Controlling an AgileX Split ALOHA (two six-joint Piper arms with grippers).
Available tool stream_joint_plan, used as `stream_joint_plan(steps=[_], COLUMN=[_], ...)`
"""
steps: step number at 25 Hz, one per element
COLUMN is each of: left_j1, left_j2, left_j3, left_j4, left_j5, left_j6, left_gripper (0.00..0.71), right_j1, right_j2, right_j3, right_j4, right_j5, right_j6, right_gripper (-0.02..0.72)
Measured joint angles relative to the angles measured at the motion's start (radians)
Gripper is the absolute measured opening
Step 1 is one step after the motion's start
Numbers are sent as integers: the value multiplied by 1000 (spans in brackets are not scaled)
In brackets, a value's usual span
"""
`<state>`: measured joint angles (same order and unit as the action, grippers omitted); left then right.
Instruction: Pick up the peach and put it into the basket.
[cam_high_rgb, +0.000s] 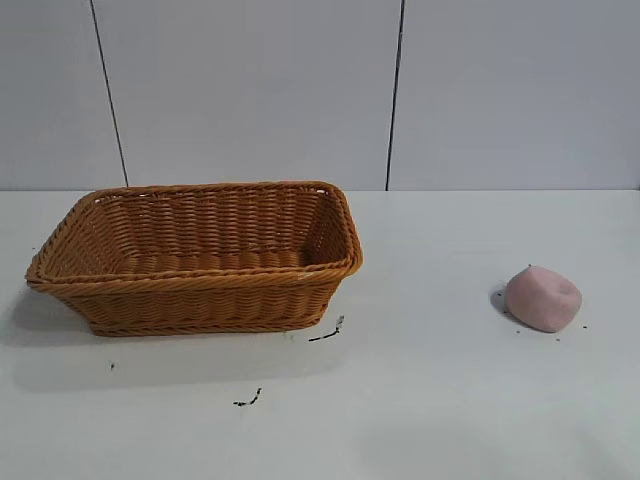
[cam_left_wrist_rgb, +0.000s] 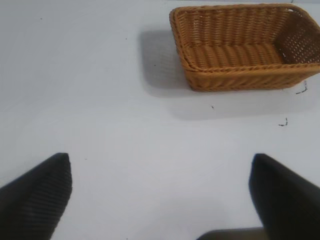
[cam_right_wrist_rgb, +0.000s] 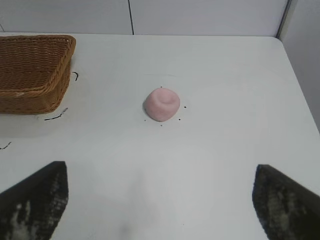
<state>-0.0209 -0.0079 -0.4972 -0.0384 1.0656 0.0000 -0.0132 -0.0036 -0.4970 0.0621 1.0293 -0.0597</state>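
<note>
The left gripper (cam_left_wrist_rgb: 160, 200) is being held wide open above bare table (cam_left_wrist_rgb: 125, 140), nothing between its fingers (cam_left_wrist_rgb: 37, 195); the basket (cam_left_wrist_rgb: 240, 75) is being seen well ahead of it. The right gripper (cam_right_wrist_rgb: 160, 200) is likewise being kept spread and empty; the peach (cam_right_wrist_rgb: 161, 104) is lying ahead of it on the table, untouched. In the exterior view the peach (cam_high_rgb: 542, 298) is resting well apart from the basket (cam_high_rgb: 200, 290), to its right; small dark specks (cam_high_rgb: 330, 332) are lying near the basket.

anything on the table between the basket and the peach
Only bare table with small dark scribble marks near the basket; nothing blocks the peach, per the exterior view.
</note>
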Motion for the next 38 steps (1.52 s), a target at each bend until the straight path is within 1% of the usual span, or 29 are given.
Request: stream_joint_plan(steps=[10,13,16,22,27,32,38], left_j1=[0,0,0,0,0,0,0], left_j2=[0,0,0,0,0,0,0], left_j3=[0,0,0,0,0,0,0], left_j4=[0,0,0,0,0,0,0], left_j5=[0,0,0,0,0,0,0], left_j6=[0,0,0,0,0,0,0], left_gripper=[693,693,693,693,693,693,693], right_j1=[0,0,0,0,0,0,4], right_j2=[2,73,227,641,1030,1385,1688], right_j3=[0,-13,-59,-219,-395,-598,-803], right_j4=[0,0,0,0,0,1,1], right_j5=[-1,-3,-22,-79,-89,-81,-65], right_j6=[1,1,1,5,5,-6,-14], right_gripper=[695,695,695,695,695,695,695])
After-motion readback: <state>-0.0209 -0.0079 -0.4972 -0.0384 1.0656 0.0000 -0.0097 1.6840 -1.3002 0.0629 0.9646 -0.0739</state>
